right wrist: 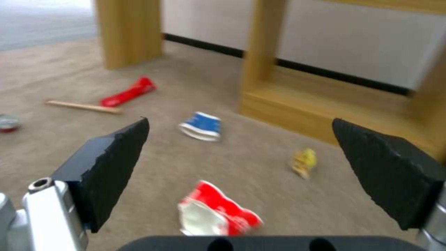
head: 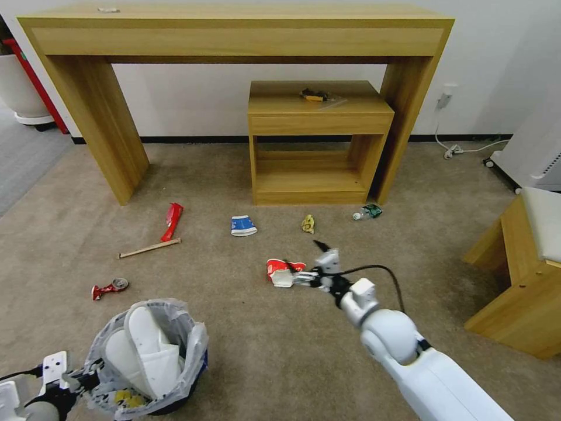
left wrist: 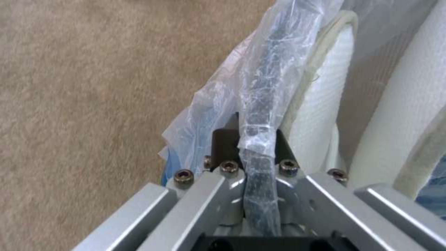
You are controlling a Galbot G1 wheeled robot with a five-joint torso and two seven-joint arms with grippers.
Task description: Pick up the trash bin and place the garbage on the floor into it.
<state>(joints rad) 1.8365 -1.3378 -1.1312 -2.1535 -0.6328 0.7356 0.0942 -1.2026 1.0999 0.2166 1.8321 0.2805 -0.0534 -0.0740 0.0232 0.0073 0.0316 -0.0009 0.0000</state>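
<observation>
Left gripper (left wrist: 251, 153) clamps the trash bin (head: 149, 356) by its rim; right gripper (right wrist: 239, 164) hangs wide open just short of the red-white cup (right wrist: 218, 214).

At the left, the fingers pinch the bag-lined rim between them, white slippers (head: 146, 348) standing inside the bin just past the fingertips. Moving right, the right arm reaches forward and low over the carpet (head: 263, 351), wrist nearly level. The crushed cup lies on the floor just ahead of and below the spread fingers, centred in the gap, its long axis running across it. The right arm is clearly the farther-reaching one. The blue-white carton (right wrist: 200, 126) and yellow wrapper (right wrist: 303, 162) lie farther ahead.
</observation>
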